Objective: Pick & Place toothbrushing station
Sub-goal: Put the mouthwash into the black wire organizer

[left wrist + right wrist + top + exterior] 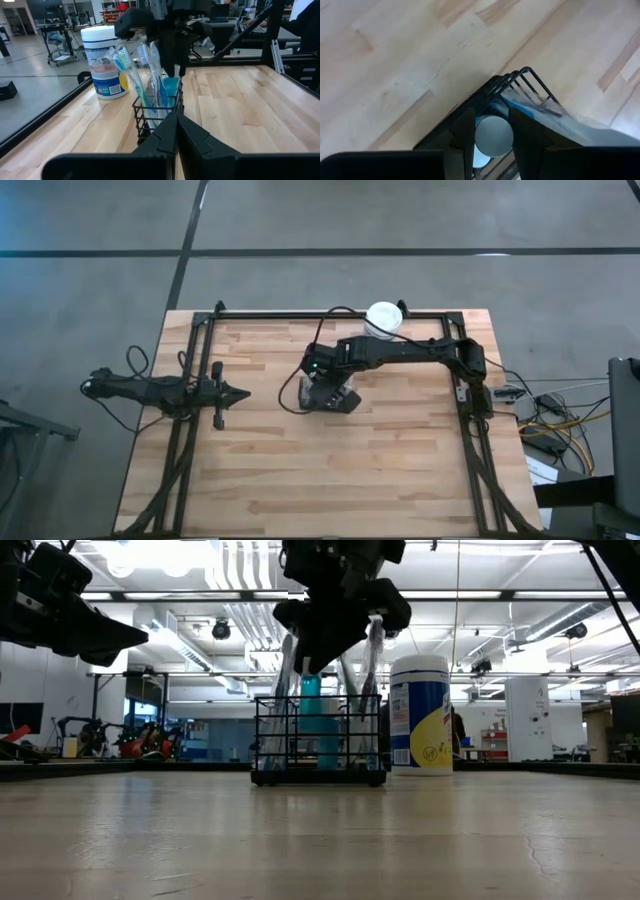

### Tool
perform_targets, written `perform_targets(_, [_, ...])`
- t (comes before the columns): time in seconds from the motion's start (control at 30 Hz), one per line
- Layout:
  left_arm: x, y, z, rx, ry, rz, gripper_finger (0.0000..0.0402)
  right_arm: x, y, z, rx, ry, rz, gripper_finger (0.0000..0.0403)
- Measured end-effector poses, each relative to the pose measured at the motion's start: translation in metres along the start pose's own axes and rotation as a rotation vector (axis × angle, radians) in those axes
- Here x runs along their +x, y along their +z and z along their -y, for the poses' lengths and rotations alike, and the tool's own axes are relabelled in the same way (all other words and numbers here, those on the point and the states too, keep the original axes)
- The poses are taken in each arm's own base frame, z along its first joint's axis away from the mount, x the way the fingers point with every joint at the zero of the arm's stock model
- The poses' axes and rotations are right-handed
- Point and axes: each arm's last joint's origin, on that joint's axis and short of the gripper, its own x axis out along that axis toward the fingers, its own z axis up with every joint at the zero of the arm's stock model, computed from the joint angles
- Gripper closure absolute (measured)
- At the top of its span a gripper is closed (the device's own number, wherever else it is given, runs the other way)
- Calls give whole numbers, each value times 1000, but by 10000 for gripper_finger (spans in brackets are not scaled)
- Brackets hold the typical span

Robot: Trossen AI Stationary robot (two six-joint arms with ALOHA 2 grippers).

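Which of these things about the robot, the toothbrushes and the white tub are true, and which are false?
1. The caddy holds toothbrushes. True.
2. The white canister lies on its side. False: it stands upright beside the caddy.
3. The right gripper is over the caddy. True.
4. The left gripper holds the caddy. False: it waits apart, fingers shut on nothing.
5. The caddy is on the floor. False: it is on the wooden table.
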Motion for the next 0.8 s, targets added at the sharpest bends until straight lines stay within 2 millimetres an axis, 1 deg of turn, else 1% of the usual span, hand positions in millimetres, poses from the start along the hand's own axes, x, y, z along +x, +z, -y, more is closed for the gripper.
perform_targets(0.13, [0, 0, 0, 0, -3, 0, 388, 4, -1, 1, 97, -15, 11, 312])
perform_targets(0.33, [0, 0, 0, 0, -4, 0, 388, 11, -4, 0, 168, -23, 15, 312])
perform_targets(0.63, [0, 0, 0, 2, -10, -1, 388, 11, -2, -1, 171, -27, 23, 312])
perform_targets(0.8, [0, -1, 1, 3, -24, -3, 388, 4, 5, -1, 201, -50, 44, 312])
